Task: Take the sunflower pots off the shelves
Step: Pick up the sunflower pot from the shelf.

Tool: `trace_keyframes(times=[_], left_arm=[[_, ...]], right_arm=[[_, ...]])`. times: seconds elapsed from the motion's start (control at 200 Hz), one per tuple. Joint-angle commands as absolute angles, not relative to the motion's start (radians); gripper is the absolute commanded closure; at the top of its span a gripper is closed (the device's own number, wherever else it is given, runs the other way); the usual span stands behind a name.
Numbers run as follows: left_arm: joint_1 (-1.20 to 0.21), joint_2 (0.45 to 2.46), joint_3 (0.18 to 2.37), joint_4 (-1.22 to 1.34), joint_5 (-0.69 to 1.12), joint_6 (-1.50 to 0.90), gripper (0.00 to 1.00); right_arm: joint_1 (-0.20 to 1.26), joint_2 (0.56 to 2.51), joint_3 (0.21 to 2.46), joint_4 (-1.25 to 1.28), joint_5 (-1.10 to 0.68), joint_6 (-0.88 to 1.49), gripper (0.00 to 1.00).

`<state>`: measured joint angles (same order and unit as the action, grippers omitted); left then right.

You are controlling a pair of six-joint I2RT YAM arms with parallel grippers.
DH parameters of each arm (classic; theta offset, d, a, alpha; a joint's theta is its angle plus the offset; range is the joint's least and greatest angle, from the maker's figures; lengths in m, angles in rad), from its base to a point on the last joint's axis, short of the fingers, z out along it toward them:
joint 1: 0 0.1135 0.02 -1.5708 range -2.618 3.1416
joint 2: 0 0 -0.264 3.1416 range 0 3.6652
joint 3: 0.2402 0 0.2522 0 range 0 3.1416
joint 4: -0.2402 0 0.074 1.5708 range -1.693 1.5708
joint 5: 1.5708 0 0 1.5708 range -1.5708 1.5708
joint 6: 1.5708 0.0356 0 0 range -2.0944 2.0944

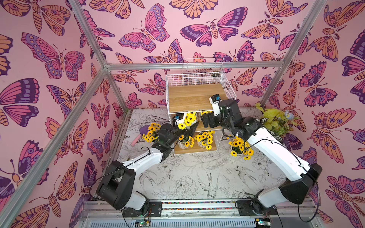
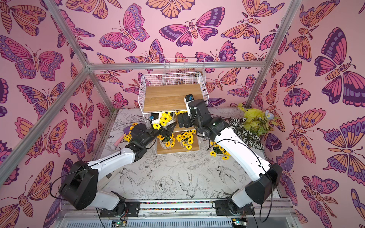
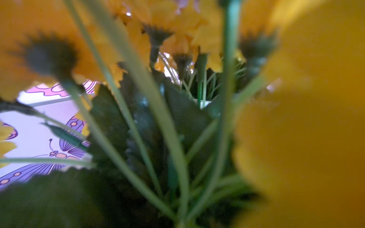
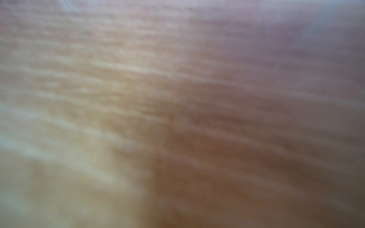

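**Rack.** A three-tier white wire-grid rack (image 1: 199, 79) with light wooden boards stands at the rear centre of a white table printed with line-drawn birds and flowers (image 1: 189, 177).

**Sunflower pots.** Six small white ribbed ceramic sunflower pots with yellow dark-centred blooms are counted in a top view.
- Two stand side by side on the bottom board (image 1: 184, 142) (image 1: 205, 139).
- Two stand on the middle board (image 1: 190, 118) (image 1: 205, 113), the second largely hidden under the top board.
- Two stand on the table, one near the rack's left side (image 1: 151, 133) and one near its right side (image 1: 239, 148).

**Left gripper.** The left gripper (image 1: 192, 127) reaches into the middle tier from the front left, among the blooms of the left-hand pot there. Flowers screen its fingers. The left wrist view shows mostly green stems (image 3: 122, 110), dark leaves and blurred petals at close range. Its opening, and whether it has hold of anything, cannot be determined.

**Right gripper.** The right gripper (image 1: 206, 120) is at the middle tier on the right, under the top board's front edge. Its tips are hidden. The right wrist view is a blurred tan surface. Its opening and any hold cannot be determined.

**Other items.**
- A plant with striped black-and-white and lime-green leaves (image 1: 276, 122) stands in the rear right corner.
- A purple-and-pink object (image 1: 143, 131) lies on the table beside the left table pot.
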<state>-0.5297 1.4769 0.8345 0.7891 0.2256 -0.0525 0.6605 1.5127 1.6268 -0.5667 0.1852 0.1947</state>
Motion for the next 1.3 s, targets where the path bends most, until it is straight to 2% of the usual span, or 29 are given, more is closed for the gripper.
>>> trace_keyframes(times=[0.0, 0.836, 1.292], left_arm=[[-0.547, 1.526, 0.762, 0.677, 0.331, -0.062, 0.37], [-0.612, 1.310, 0.638, 0.654, 0.301, -0.055, 0.42], [-0.699, 1.115, 0.529, 0.604, 0.182, -0.063, 0.42]], right_arm=[[0.645, 1.545, 1.657, -0.591, 0.195, 0.189, 0.01], [0.644, 1.540, 1.668, -0.604, 0.152, 0.173, 0.01], [0.646, 1.414, 1.552, -0.572, 0.077, 0.159, 0.01]])
